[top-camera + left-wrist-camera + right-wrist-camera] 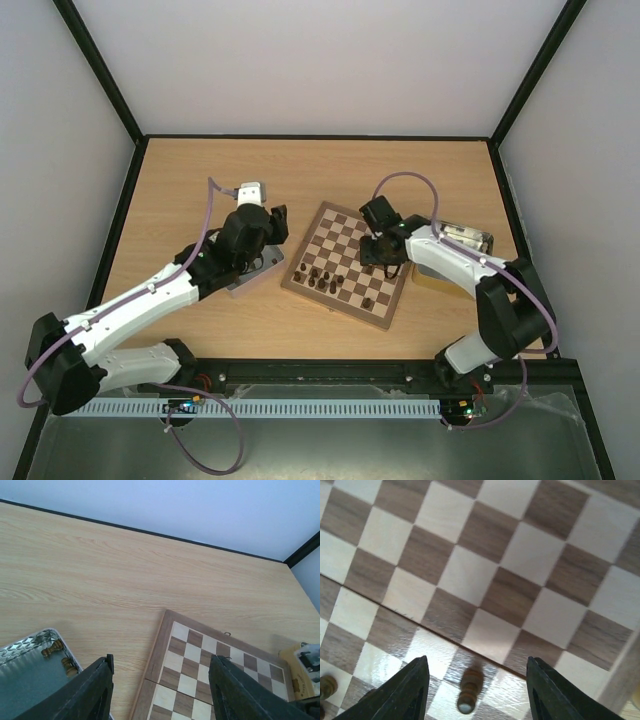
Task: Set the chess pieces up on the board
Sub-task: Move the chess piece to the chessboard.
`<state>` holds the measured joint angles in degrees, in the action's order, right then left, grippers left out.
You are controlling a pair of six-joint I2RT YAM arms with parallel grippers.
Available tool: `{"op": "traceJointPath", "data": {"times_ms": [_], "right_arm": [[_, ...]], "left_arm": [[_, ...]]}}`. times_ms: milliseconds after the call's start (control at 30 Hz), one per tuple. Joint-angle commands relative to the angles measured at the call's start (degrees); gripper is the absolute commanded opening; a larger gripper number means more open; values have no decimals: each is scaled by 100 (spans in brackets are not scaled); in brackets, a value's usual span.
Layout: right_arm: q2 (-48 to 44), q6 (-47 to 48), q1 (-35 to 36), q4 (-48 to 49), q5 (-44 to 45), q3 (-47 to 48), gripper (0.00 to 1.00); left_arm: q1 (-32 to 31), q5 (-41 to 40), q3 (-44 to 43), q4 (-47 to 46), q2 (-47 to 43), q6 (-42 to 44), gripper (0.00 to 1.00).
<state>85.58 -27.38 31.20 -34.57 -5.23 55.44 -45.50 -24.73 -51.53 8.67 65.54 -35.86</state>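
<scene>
Starting at the left, we find the left claw (162,658) released, its fingers apart with nothing between them, hanging over the table (100,570). Below and to its left sits a grey tray (50,631) with two pieces (52,649) lying loose in it. Just ahead and to its right is a corner of the board (159,645).

Further right, the right claw (477,660) hangs low over the board, also released, fingers wide. One piece (469,690) stands upright between the fingers, a little back from the tips, and as far as we can tell it touches neither. Other pieces stand off to this claw's left, near the board's edge.

We judge these chessmen light, stiff and smooth, with narrow bases that tip or skate easily on the glossy squares. We would come straight down and pinch at the waist, below the head, with a gentle squeeze. In the tray, we would take a lying piece across its stem.
</scene>
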Motion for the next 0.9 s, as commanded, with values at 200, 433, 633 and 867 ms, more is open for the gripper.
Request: {"op": "traceJointPath", "data": {"times_ms": [200, 433, 633, 867], "right_arm": [[595, -29, 498, -394, 387, 297, 44], [763, -12, 543, -392, 398, 275, 21], [656, -53, 644, -372, 200, 214, 7], [557, -172, 965, -348, -118, 201, 6]], "left_arm": [[32, -132, 218, 94, -98, 188, 55], [40, -79, 270, 91, -125, 178, 55], [52, -108, 305, 91, -155, 146, 55], [63, -118, 349, 110, -155, 123, 55]]}}
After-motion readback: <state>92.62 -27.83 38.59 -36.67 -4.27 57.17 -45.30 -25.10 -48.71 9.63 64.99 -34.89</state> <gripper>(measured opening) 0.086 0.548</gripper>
